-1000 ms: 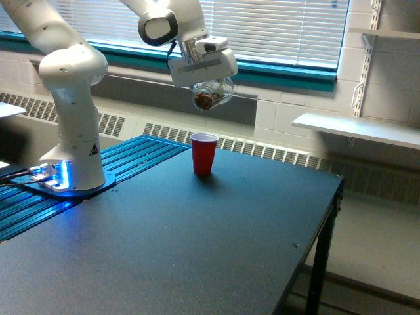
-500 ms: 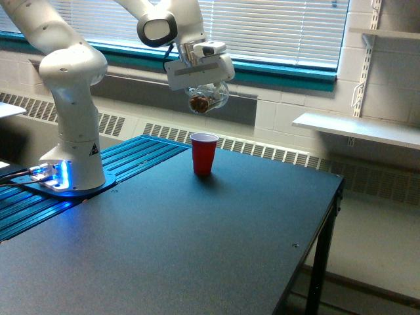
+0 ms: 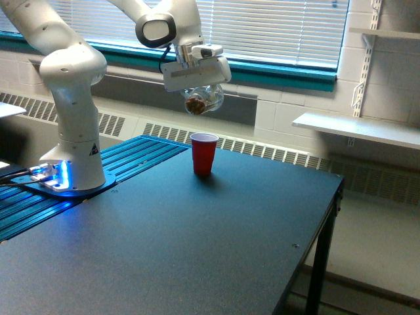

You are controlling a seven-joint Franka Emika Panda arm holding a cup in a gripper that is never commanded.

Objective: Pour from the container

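The container (image 3: 201, 100) is a small clear plastic cup held in the air, tilted on its side, with brown bits showing inside it. My gripper (image 3: 197, 87) is shut on the container, above and slightly to the exterior view's left of a red plastic cup (image 3: 204, 153). The red cup stands upright on the dark table (image 3: 216, 236), mouth open upward. A clear gap separates the container from the red cup's rim.
The arm's white base (image 3: 73, 151) stands on a blue ribbed plate at the exterior view's left. Behind the table are window blinds, a teal sill and a wall heater. A white shelf (image 3: 357, 128) juts out on the right. The table's right edge drops off.
The gripper with the container has drifted toward the exterior view's left. The red cup has not moved.
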